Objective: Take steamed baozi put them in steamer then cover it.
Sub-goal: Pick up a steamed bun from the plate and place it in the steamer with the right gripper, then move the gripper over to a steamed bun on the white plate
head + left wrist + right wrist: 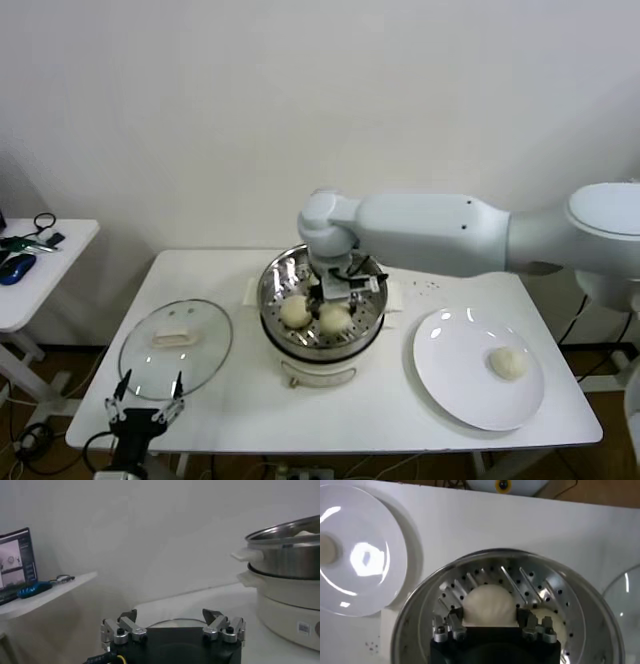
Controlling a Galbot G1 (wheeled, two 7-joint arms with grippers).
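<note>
Right pincer [491,622], fingers around a smooth off-white dough bun [489,605] inside the shiny perforated steel steamer [275,275], placing step; next, release and fetch the plate's remaining bun [508,363]; left pincer [145,397] released, parked at desk edge.

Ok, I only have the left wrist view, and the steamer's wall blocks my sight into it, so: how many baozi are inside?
Observer: Two baozi lie side by side in the steamer.
Operator: Where is the right arm?
Observer: The right gripper is down inside the steamer, directly over one of those two.
Operator: Any left to fetch?
Observer: One more baozi sits on the white plate, on the robot's right side of the table.
</note>
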